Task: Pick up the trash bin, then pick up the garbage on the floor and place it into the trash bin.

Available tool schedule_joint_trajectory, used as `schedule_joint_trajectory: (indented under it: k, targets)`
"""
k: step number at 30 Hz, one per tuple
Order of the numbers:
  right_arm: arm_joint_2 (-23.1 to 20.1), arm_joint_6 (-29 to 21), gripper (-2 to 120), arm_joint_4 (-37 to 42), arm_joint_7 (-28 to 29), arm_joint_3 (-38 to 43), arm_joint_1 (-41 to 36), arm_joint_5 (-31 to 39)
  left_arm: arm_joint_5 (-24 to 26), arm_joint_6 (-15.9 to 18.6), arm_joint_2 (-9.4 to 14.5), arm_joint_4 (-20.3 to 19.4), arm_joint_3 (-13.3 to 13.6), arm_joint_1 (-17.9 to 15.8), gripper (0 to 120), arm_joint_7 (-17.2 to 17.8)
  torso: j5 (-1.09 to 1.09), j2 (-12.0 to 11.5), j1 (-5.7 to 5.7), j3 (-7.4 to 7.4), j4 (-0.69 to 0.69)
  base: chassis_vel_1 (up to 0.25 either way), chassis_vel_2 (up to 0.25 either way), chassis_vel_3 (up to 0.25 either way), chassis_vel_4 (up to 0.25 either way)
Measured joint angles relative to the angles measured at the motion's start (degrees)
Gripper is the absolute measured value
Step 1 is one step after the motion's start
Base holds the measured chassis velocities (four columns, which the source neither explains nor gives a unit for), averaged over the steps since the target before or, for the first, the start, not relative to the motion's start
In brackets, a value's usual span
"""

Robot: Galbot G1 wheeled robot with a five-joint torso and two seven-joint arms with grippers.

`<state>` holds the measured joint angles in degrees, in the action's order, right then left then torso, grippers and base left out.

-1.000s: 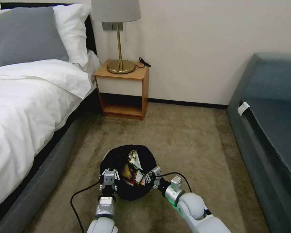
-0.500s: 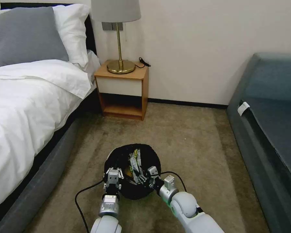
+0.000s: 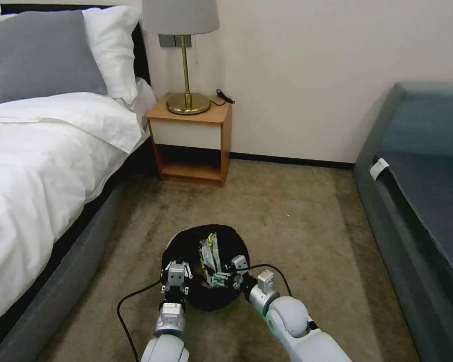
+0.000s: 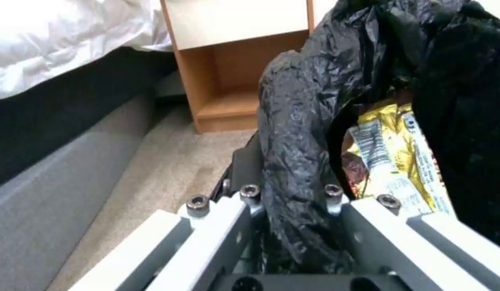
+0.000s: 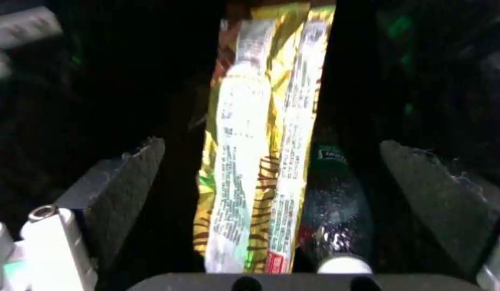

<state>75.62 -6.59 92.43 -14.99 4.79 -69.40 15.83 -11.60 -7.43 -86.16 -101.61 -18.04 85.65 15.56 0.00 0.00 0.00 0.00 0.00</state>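
Foil wrapper (image 3: pixel 208 250) now lies flat and lengthwise inside the trash bin (image 3: pixel 186 246), where a second ago it stood crumpled and higher at the mouth with red packaging showing beside it. The right gripper (image 3: pixel 229 275) has barely moved since then. You should read this as the release stage of a deposit: its jaws stand wide apart, holding nothing, and the wrapper rests on the bin's contents rather than between the pads.

The left gripper (image 3: pixel 175 274) is clamped on the bin's near-left rim, its fingers closed over a fold of the black bag (image 4: pixel 293 133). The bin sits low over the carpet (image 3: pixel 297 211) directly ahead of you, between the bed (image 3: pixel 45 166) and the sofa (image 3: pixel 423 166); whether its base touches the floor cannot be told.

The right wrist view gives you what the head view cannot: the small bottle (image 5: pixel 333 210) with its white cap lies just beside the wrapper (image 5: pixel 261 153), already inside, and both dark pads (image 5: pixel 131 173) are clear of either item. The left wrist view confirms the bag is pinched between the left fingers and shows the gold wrapper (image 4: pixel 393 161) past the liner's edge.

No litter is visible on the carpet in the head view, so you may judge the collecting nearly done.
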Motion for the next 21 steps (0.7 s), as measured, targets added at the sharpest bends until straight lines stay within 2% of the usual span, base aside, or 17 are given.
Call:
schedule_joint_trajectory:
  k: [8, 21]
  targets:
    - [-0.9, 1.1, 100, 4.8, 0.0, 3.1, -4.5, 0.9, 0.0, -0.3, 0.3, 0.5, -0.5, 0.2, 4, 0.2, 0.0, 0.0, 0.0, 0.0, 0.0, 0.0, 0.0, 0.0, 0.0]
    - [-1.0, 2.5, 100, 7.8, 1.4, 8.6, -7.1, 4.5, 0.0, -1.0, 0.7, -0.3, -0.6, 1.0, 4, 0.2, -0.01, 0.0, 0.0, 0.0, 0.0, 0.0, 0.0, 0.0, 0.0]
